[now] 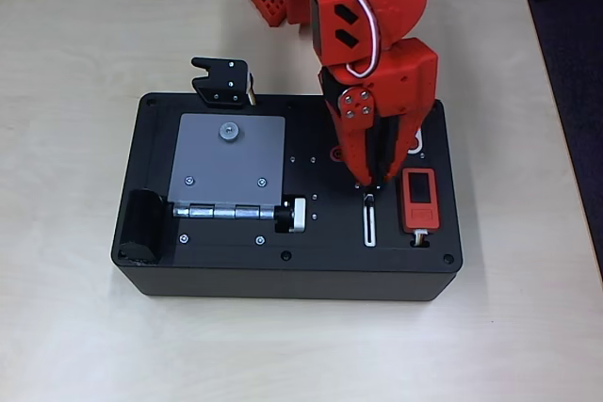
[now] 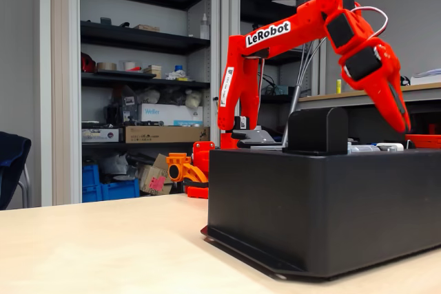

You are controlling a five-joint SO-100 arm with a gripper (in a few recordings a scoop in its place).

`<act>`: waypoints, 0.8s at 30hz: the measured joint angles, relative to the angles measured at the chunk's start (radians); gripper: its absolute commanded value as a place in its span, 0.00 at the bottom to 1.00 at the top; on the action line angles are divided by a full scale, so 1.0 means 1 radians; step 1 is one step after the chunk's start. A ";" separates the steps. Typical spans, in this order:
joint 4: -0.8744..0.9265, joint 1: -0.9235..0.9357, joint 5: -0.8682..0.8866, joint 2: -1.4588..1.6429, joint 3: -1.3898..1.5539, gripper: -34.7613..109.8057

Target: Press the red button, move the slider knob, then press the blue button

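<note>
Slider knob, a tiny dark nub at the upper end of a narrow white-outlined slot (image 1: 369, 221), sits on the top face of the black rectangular box (image 1: 236, 270), toward its right edge in the overhead view; the nub itself is largely hidden beneath the fingertips. It is judged light, rigid and captive in its track, so it is likely pushed along the slot from one side rather than grasped; its small size suggests easy slipping off.

The orange two-finger gripper (image 1: 369, 183) points steeply downward, tips at or just above the slot's upper end. The fingers are together.

The small red button and its blue twin lie under the arm near the white oval surround (image 1: 415, 143), mostly covered.

Beside the slot, nearer the right edge, stands an orange-red rectangular device with a black screen (image 1: 420, 198). A grey hinged plate (image 1: 229, 162) with a silver-and-black cylindrical knob (image 1: 292, 216) occupies the left half. The box is closed; no open container holds anything. The box rests on a pale wooden table (image 1: 75, 327).
</note>
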 measured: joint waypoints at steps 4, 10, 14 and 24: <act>0.008 0.006 0.009 0.000 0.003 0.24; 0.003 -0.002 0.011 0.002 0.031 0.24; -0.011 0.000 0.028 -0.002 0.037 0.24; -0.041 0.012 0.029 -0.049 0.032 0.24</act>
